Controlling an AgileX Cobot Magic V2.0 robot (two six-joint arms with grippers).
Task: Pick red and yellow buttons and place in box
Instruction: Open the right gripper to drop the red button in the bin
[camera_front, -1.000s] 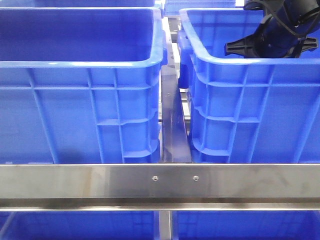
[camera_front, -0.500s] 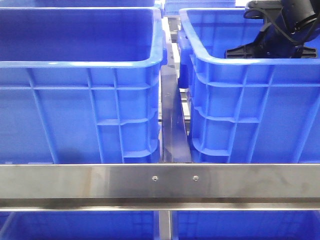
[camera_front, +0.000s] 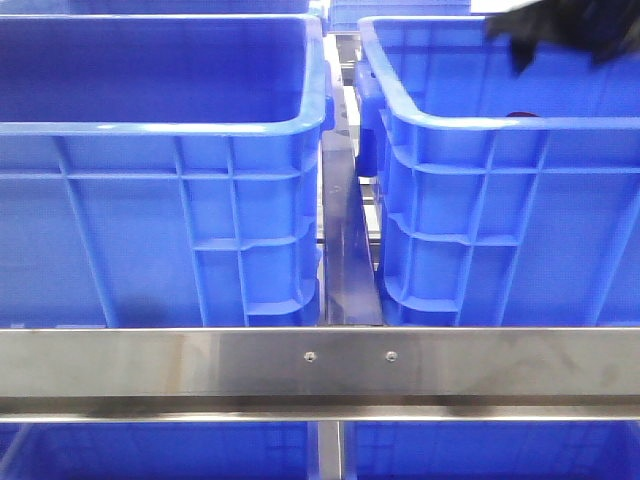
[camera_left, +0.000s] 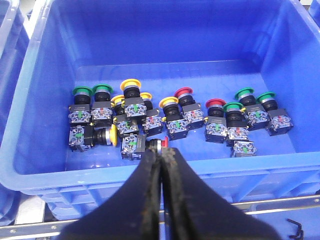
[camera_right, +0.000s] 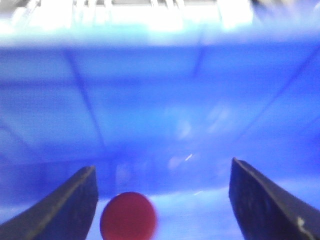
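My right gripper (camera_right: 162, 200) was spread wide inside the blue box (camera_front: 500, 220) at the worktop's right side, nothing between its fingers, and a red button (camera_right: 128, 216), blurred, lay on the box floor just beside one finger (camera_right: 67, 200). My left gripper (camera_left: 161, 165) was pressed together on nothing above the near rim of a second blue crate (camera_left: 150, 50). That crate held a cluster of red, yellow and green push buttons (camera_left: 170, 120) along its floor.

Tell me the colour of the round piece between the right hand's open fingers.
Red. The round piece shows best in the right wrist view, though blurred.
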